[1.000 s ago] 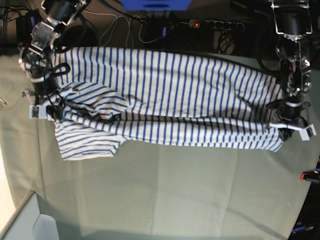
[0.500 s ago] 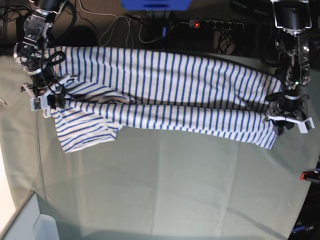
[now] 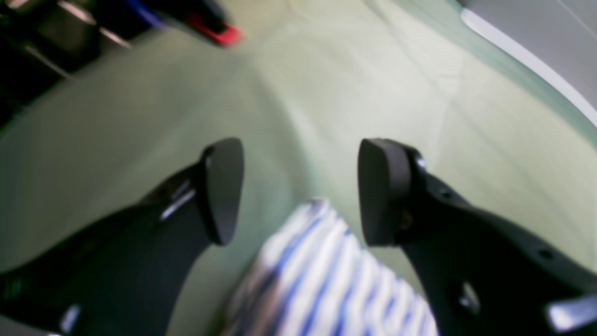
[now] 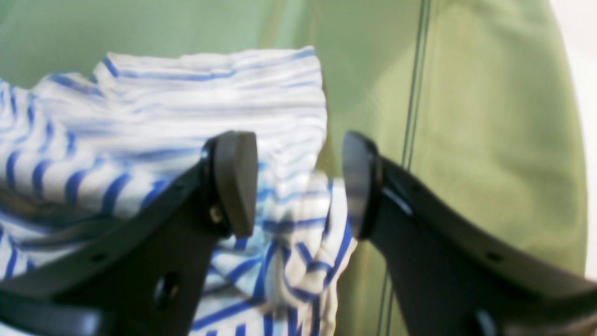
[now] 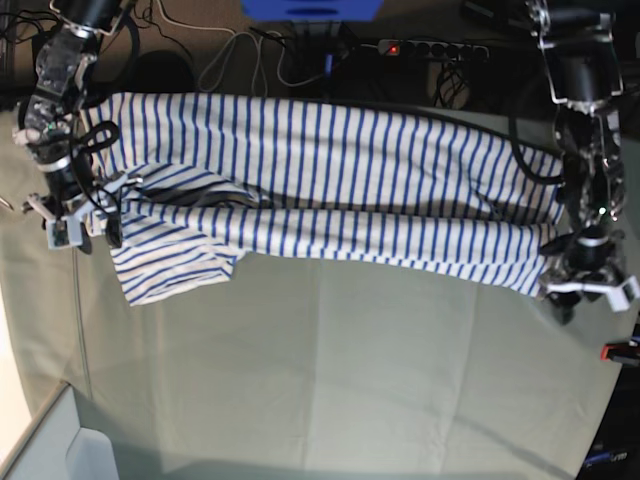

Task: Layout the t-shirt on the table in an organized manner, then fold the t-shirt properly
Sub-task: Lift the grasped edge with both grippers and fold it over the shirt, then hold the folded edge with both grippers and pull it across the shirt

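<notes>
Shirt (image 5: 330,190) lies stretched across the counter (image 5: 330,380) in the base view, while wrist views alone show both claws gaping: left (image 3: 298,191) above its corner, right (image 4: 298,182) astride bunched cloth.

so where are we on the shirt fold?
Done: shirt is stretched across the table with one long fold along its length. In hand: nothing; left claw and right claw are both open at its ends. Left: a sleeve sticks out, and the crosswise folds.
</notes>
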Motion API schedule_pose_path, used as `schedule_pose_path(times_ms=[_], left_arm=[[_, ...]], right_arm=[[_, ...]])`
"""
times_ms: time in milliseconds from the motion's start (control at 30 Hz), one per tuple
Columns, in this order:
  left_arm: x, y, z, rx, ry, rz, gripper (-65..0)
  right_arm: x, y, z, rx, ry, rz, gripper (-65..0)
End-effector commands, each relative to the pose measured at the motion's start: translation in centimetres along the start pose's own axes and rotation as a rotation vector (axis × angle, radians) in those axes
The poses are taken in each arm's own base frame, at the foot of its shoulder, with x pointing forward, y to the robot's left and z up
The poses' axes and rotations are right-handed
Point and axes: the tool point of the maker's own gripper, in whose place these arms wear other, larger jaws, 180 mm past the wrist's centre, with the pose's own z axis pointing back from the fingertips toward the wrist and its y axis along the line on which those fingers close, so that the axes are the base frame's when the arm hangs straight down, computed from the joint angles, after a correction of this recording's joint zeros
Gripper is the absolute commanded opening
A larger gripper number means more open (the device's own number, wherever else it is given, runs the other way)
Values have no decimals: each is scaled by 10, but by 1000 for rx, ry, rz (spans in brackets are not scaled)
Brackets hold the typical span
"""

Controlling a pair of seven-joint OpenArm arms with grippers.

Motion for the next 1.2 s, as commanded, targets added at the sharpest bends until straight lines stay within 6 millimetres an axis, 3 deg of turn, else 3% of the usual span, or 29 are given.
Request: schedule_pose_path(times_ms=[0,200,367,500,767,900,1167], left_arm=[[14,-2,-10,4,-28,-2,-274],[-38,-6,-39,38,142,-11,-272],[-63,-12,-46,40,226,-57,-274],[-67,-13,-46,39,239,-65,-309],[-65,-8,-47,48,236,-62,-650],[-63,-9,-47,45,232,-63,-645],[-63,-9,-47,45,234,-63,-650]], right_arm=[[17,-6,-4,-1,-31,10,-348],[36,-25,-23,-35,53,29,-348],[48,-36,-33,-51,85,35,-348],[52,-34,-49,-30,90,-2,-348],[18,-1,-101,145,239,-37,-348],[17,-4,-121,178,223,-115,-348],[19,-12,-127,157,161,-159,-347]])
